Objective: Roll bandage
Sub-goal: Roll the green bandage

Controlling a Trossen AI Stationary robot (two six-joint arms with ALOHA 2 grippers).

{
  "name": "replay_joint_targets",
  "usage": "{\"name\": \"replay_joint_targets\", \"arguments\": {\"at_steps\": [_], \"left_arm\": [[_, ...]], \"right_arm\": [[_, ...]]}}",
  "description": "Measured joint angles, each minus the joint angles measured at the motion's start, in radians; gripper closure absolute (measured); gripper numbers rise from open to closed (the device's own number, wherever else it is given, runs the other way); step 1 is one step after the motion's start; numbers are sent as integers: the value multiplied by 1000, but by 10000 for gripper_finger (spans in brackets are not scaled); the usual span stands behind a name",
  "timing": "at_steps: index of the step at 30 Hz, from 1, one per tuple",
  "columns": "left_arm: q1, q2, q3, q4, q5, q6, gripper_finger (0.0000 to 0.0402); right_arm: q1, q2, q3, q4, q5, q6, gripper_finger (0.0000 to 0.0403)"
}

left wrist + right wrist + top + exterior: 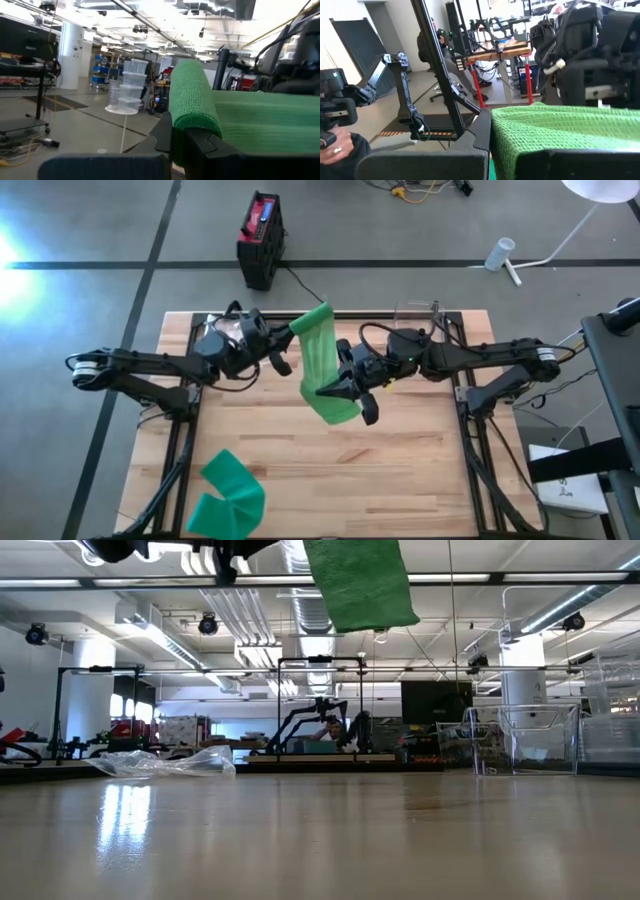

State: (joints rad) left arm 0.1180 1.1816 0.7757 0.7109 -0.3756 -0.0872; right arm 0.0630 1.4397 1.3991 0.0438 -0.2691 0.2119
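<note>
Green bandage (322, 365) is held in the air above the worktop's (400, 480) far-middle area. Left gripper (283, 347) pinches its far end, right gripper (352, 394) pinches the near end. Second green bandage (227, 494) lies loose near the worktop's near-left corner.
</note>
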Motion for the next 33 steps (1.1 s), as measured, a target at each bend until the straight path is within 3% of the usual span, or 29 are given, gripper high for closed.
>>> {"name": "replay_joint_targets", "arguments": {"at_steps": [7, 16, 28, 33], "left_arm": [[13, 70, -1, 3, 8, 95, 393], [-12, 160, -5, -42, 296, 218, 394], [-31, 62, -11, -256, 252, 317, 400], [-26, 52, -13, -302, 149, 343, 399]], "right_arm": [[0, -4, 4, 12, 1, -4, 401], [-71, -21, 31, -4, -2, 27, 401], [-168, -36, 34, -25, -31, 128, 401], [-159, -44, 34, -11, -26, 144, 401]]}}
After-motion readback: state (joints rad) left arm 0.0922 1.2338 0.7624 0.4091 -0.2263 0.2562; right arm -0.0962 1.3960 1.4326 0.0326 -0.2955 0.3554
